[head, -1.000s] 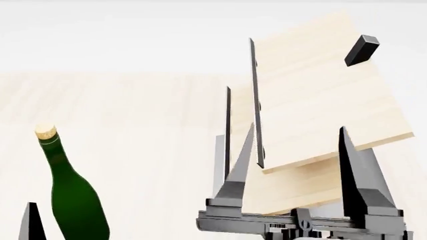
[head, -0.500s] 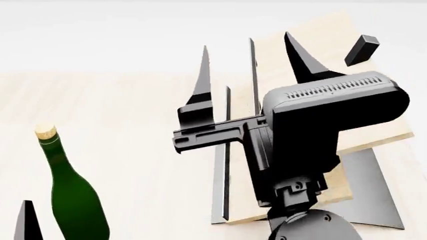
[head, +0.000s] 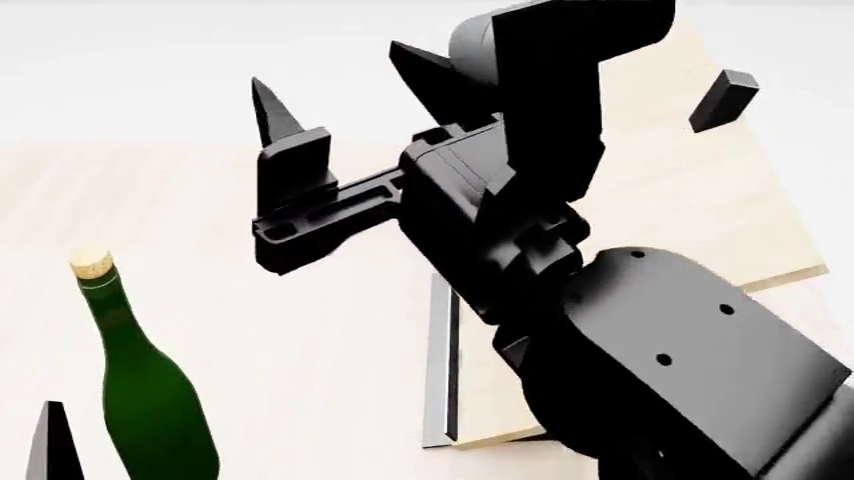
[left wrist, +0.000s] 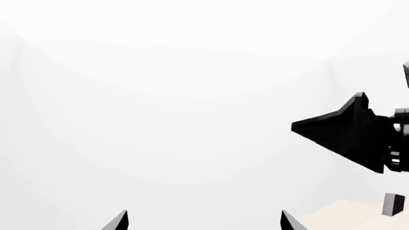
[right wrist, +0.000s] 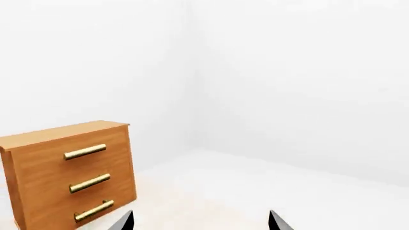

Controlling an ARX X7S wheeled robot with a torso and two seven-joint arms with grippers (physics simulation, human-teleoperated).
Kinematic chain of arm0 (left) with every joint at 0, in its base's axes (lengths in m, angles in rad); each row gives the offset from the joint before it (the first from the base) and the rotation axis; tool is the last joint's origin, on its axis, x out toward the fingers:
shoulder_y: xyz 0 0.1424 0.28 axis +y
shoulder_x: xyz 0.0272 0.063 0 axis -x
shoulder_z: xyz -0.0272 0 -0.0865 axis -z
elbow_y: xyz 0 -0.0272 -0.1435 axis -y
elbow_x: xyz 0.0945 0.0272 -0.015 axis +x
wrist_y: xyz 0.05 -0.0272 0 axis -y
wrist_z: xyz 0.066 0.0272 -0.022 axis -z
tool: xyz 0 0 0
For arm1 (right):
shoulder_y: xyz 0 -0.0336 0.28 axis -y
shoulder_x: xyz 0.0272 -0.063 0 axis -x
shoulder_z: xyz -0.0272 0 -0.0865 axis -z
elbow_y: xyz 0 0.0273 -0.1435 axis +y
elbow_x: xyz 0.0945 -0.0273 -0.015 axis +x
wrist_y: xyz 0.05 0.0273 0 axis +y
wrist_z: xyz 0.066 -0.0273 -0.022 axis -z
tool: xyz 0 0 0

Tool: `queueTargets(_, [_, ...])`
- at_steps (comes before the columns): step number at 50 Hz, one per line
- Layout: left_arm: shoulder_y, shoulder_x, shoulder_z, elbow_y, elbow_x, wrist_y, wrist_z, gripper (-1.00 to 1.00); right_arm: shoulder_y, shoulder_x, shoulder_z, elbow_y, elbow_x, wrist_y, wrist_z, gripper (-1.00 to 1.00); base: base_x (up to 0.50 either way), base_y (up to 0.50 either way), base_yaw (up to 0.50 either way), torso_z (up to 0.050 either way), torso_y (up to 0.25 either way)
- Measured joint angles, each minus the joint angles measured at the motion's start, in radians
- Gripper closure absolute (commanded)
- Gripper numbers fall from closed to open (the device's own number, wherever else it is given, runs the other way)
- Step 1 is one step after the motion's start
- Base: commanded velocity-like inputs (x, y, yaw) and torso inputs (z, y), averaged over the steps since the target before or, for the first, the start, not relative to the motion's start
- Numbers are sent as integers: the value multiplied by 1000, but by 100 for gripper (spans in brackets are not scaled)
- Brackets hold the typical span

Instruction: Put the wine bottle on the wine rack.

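The wine bottle (head: 150,385), dark green with a tan cork, stands upright at the lower left of the head view. One finger (head: 54,452) of my left gripper shows just left of it, apart from the glass. In the left wrist view my left gripper (left wrist: 203,223) is open and empty. My right gripper (head: 340,90) is raised in mid-air and open, holding nothing, in front of the wine rack (head: 694,200). The rack's light-wood boards are partly hidden by my right arm, but its black peg is in full view. My right gripper (right wrist: 200,222) is also open in its own view.
A brown wooden cabinet (right wrist: 70,172) with brass handles stands against the white wall in the right wrist view. The pale wood tabletop (head: 267,320) lies between bottle and rack. A corner of the rack board (left wrist: 345,219) shows in the left wrist view.
My right arm has risen and swung left, from low in front of the rack to high in front of it, hiding more of the boards. The bottle and left gripper have stayed put.
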Motion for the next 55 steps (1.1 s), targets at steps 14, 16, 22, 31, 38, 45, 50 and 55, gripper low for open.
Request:
queueTargets(14, [-3, -3, 4, -1, -1, 0, -3, -100, 132, -9, 28, 204, 200, 146, -115, -100, 0, 0, 0, 0, 0])
queueTargets(16, [-3, -3, 5, -2, 0, 1, -3, -100, 144, -6, 20, 217, 211, 157, -133, -100, 0, 0, 0, 0, 0])
queueTargets(22, [-3, -4, 7, -1, 0, 1, -5, -100, 168, 9, -19, 244, 213, 167, -194, -100, 0, 0, 0, 0, 0])
queueTargets(31, [-3, -6, 11, 0, 1, 1, -6, -100, 199, 33, -119, 295, 146, 138, -292, -100, 0, 0, 0, 0, 0])
queueTargets(38, [-5, -6, 16, -2, 3, 1, -7, -100, 232, 33, -204, 362, 76, 102, -356, -100, 0, 0, 0, 0, 0])
queueTargets(45, [-6, -7, 21, -3, 4, 1, -8, -100, 247, 23, -269, 419, 28, 77, -396, -100, 0, 0, 0, 0, 0])
queueTargets(50, [-7, -8, 22, -4, 4, 1, -9, -100, 246, 18, -304, 446, 8, 66, -417, -100, 0, 0, 0, 0, 0])
queueTargets(55, [-8, -8, 25, -4, 5, -1, -10, -100, 244, 13, -331, 466, -3, 60, -433, -100, 0, 0, 0, 0, 0])
